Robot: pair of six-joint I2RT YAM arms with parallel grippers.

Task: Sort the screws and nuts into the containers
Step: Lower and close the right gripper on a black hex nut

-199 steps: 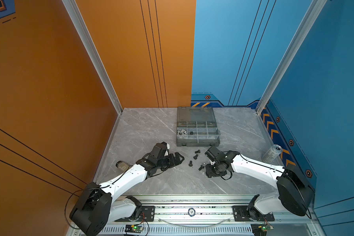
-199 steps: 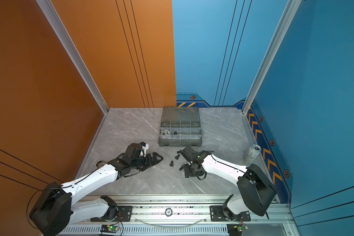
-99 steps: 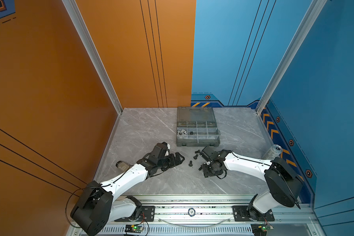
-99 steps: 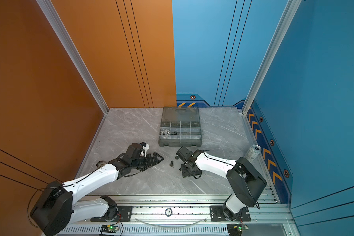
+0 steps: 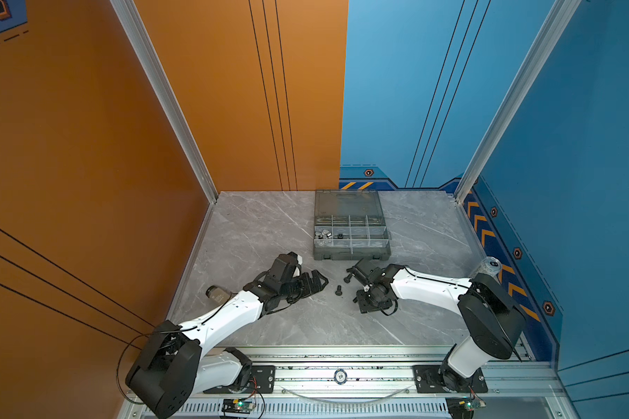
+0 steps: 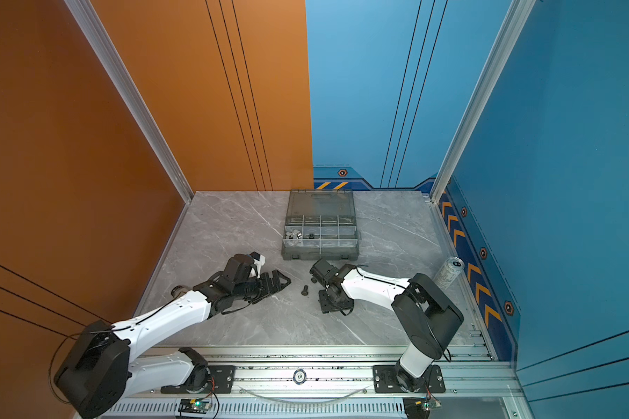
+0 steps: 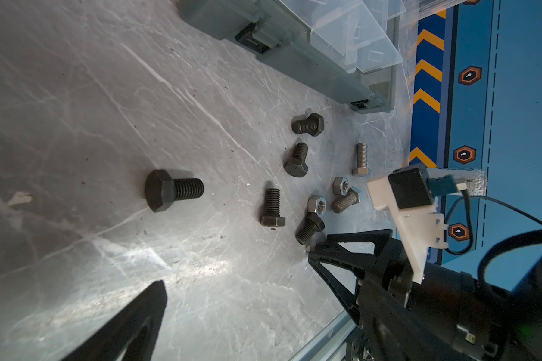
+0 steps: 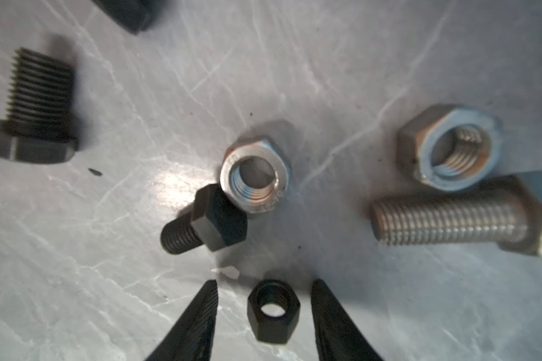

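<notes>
We see the right hand [image 8: 265,283] close over the loose pile, its two fingers [image 8: 201,315] standing apart on either side of a small black nut [image 8: 273,311]. A sliver of bare surface [image 8: 107,250] shows on each side, so nothing is gripped. Just beyond, a silver nut [image 8: 255,175] touches the head of a short black screw [image 8: 213,218], and a second silver nut [image 8: 448,147] lies just beside a silver screw [image 8: 460,218]. In both top views this pile sits near the front wall of the organizer box [image 5: 351,252], whose lid [image 5: 347,203] lies open toward the back wall. Some silver pieces [image 5: 323,234] lie in its left-most middle-row compartment, with one black piece [image 5: 340,235] in the next. The left hand [image 5: 317,286] lies low with its fingers spread wide, holding nothing, and a lone black screw [image 5: 339,290] sits between the two hands. Wide bare room stretches left of the box and along the front edge; a drink can [image 5: 487,266] stands by the right edge
</notes>
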